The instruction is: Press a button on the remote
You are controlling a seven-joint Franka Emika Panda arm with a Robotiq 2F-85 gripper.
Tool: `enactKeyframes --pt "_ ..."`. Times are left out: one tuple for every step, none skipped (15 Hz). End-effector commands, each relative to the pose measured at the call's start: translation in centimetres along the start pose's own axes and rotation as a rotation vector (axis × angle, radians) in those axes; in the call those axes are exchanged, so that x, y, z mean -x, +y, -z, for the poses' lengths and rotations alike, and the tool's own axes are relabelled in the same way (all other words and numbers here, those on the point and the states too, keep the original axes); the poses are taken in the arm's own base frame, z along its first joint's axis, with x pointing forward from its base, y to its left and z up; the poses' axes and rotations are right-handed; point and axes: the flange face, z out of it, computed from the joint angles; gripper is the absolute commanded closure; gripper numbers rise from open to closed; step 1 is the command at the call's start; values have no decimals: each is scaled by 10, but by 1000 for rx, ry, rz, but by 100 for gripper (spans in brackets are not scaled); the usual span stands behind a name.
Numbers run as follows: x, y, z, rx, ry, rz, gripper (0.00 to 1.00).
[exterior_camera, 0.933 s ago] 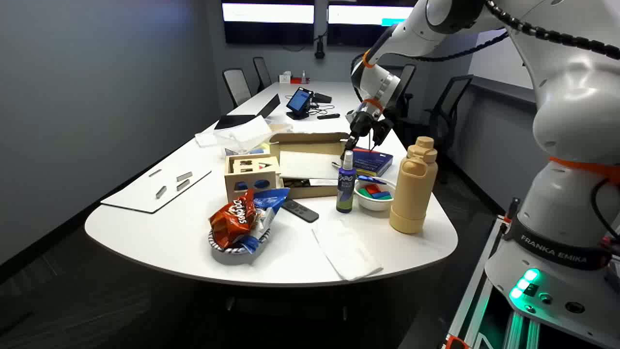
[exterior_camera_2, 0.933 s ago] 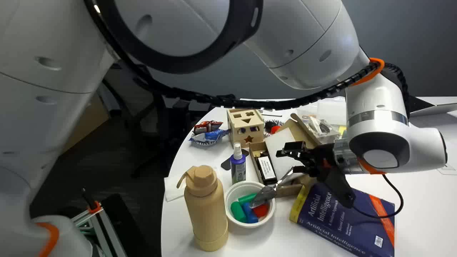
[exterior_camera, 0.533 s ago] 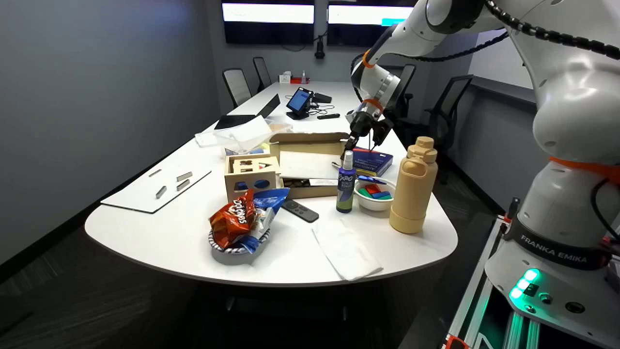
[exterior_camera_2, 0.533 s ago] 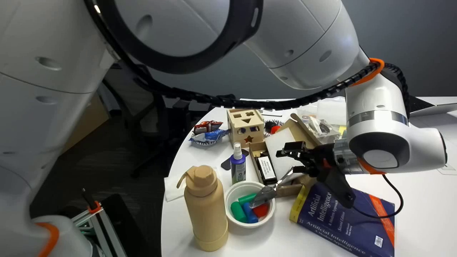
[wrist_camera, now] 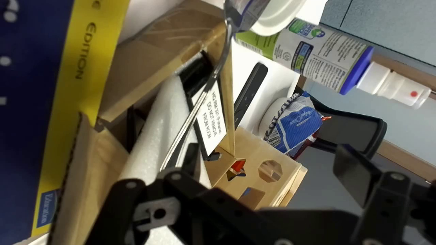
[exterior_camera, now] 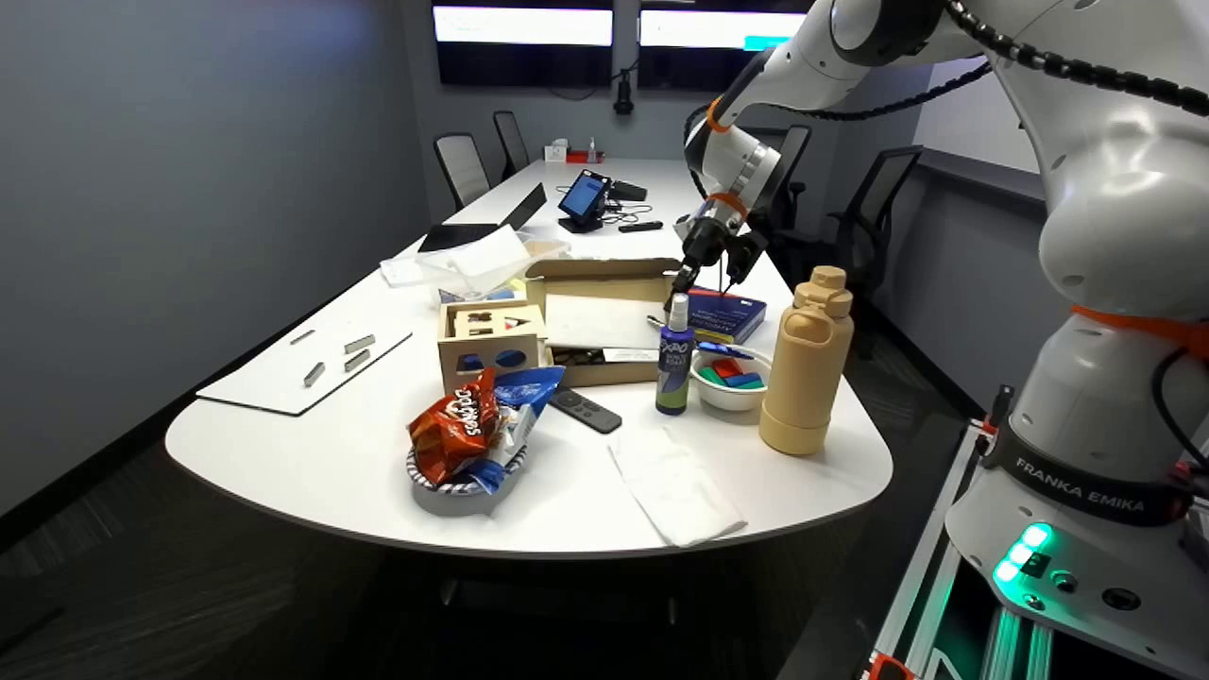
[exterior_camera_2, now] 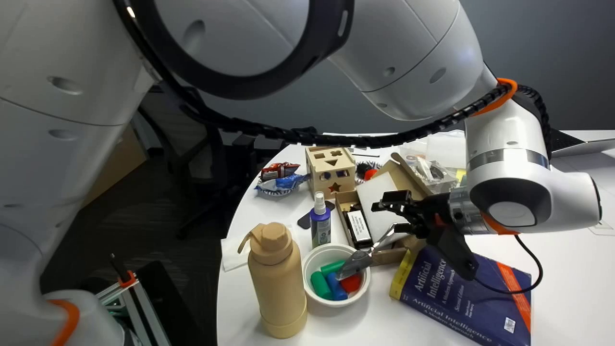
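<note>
The remote (exterior_camera: 586, 409) is a slim flat black bar lying on the white table between the chip basket and the spray bottle. In an exterior view the remote (exterior_camera_2: 304, 221) is partly hidden by the spray bottle. In the wrist view the remote (wrist_camera: 250, 93) shows beyond the cardboard box wall, its lower end hidden. My gripper (wrist_camera: 272, 166) is open, with nothing between its fingers. In both exterior views the gripper (exterior_camera: 680, 283) (exterior_camera_2: 391, 214) hangs above the cardboard box, apart from the remote and on the far side of the spray bottle in an exterior view.
The spray bottle (exterior_camera_2: 320, 226), tan bottle (exterior_camera_2: 277, 283), white bowl (exterior_camera_2: 312, 259) with a metal scoop (exterior_camera_2: 358, 264), blue book (exterior_camera_2: 461, 298), wooden shape box (exterior_camera_2: 331, 173) and chip basket (exterior_camera: 463, 486) crowd round. Another black bar (exterior_camera: 640, 227) lies far back.
</note>
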Motion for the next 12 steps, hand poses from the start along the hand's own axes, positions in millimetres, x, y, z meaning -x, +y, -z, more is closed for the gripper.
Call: enactKeyframes --pt "0 1 1 -1 0 0 0" --pt "0 1 1 -1 0 0 0" --pt "0 1 1 -1 0 0 0" --pt "0 1 1 -1 0 0 0" --pt "0 1 1 -1 0 0 0" --pt "0 1 1 -1 0 0 0" --pt "0 1 1 -1 0 0 0" --pt "0 1 1 -1 0 0 0" --pt "0 1 1 -1 0 0 0" --pt "0 1 1 -1 0 0 0" --pt "0 1 1 -1 0 0 0" --pt "-5 -4 1 4 -3 2 0"
